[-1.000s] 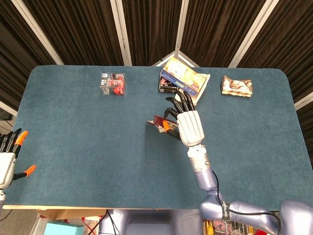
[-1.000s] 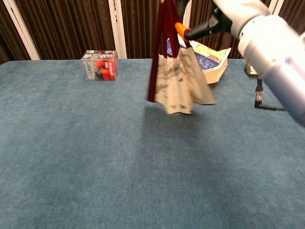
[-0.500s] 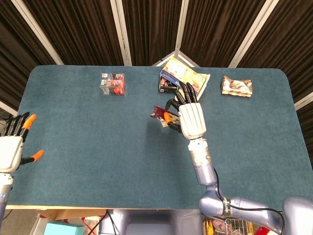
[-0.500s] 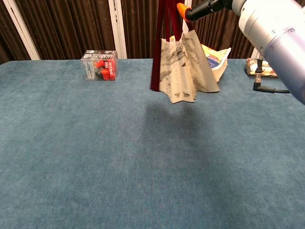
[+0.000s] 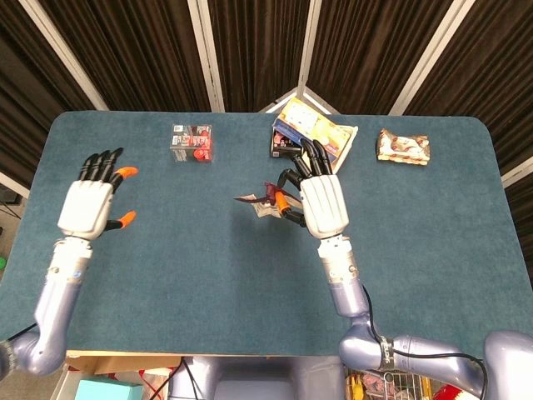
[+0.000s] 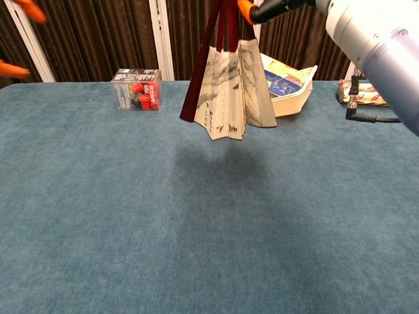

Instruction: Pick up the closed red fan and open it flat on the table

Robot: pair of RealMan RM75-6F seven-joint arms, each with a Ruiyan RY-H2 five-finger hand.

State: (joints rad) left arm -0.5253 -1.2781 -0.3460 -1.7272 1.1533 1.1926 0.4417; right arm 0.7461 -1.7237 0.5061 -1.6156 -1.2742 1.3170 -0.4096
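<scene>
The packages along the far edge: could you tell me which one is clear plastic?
The small box at far left; red pieces show through it, unlike the others.

Desk (image 5: 166, 267) near half: bare blue felt from left edge to right edge; open passage.
Centre: fan (image 6: 229, 98) hangs partly spread above the desk from the right robot hand (image 5: 321, 200); clear air beneath it.
Left side: left robot hand (image 5: 92, 202) raised, fingers apart, over open surface.
Far edge obstacles: clear box (image 5: 191, 143) left of centre; stacked books (image 5: 315, 135) at centre; snack packet (image 5: 404, 147) towards the far right corner.
Gaps: open felt between box and books.
</scene>
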